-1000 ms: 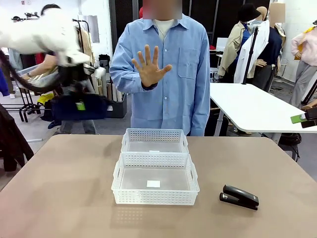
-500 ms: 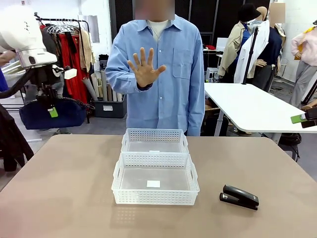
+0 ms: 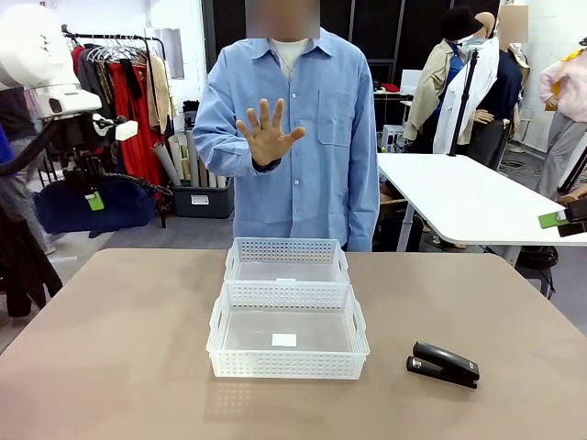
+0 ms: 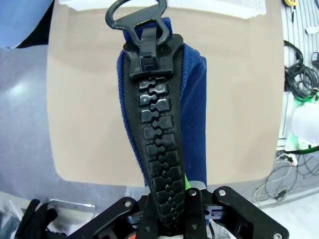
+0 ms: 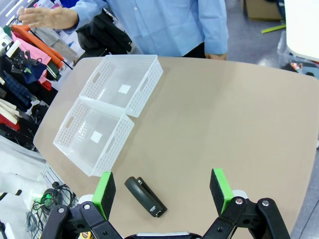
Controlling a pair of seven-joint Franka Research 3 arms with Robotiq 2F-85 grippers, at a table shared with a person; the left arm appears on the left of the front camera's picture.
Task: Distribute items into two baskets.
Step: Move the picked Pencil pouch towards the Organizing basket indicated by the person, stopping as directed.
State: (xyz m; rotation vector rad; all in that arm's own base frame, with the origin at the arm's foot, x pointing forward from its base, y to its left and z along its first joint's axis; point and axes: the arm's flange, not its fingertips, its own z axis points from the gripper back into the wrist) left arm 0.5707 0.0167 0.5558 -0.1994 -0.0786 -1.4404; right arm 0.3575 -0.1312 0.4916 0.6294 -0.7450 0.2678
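Left gripper (image 4: 172, 195) clamps the pouch (image 4: 193, 99), seemingly at its zip; right gripper (image 5: 162, 185) jaws apart. Lower your pouch level into the wider basket (image 3: 287, 365).

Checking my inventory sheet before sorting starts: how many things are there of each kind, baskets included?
White baskets: 2
Navy pouch: 1
Black stapler: 1
Total: 4
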